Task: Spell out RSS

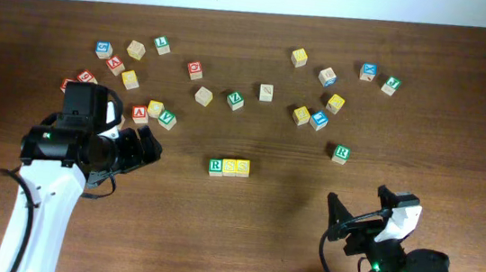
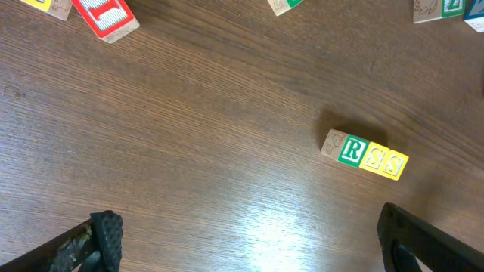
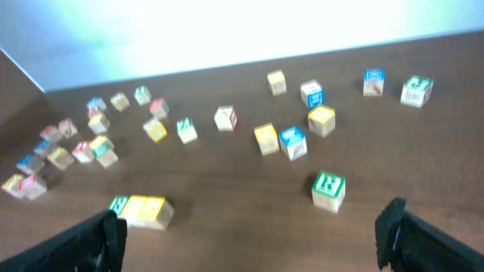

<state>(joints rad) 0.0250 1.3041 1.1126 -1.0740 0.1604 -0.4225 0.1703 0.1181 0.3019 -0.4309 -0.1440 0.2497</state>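
Three cubes stand side by side in a row at the table's middle: a green R cube [image 1: 215, 166] [image 2: 350, 149], then two yellow S cubes [image 1: 229, 166] [image 1: 242, 167]. The left wrist view shows the yellow pair [image 2: 384, 162] to the right of the R. In the right wrist view the row [image 3: 141, 211] lies at lower left. My left gripper [image 1: 149, 147] [image 2: 249, 238] is open and empty, left of the row. My right gripper [image 1: 357, 211] [image 3: 253, 234] is open and empty, near the front right.
Loose letter cubes lie scattered across the far half of the table. Another green R cube [image 1: 341, 154] [image 3: 329, 189] sits right of the row. A red-lettered cube [image 2: 106, 17] is close to my left gripper. The table's far edge meets a white wall.
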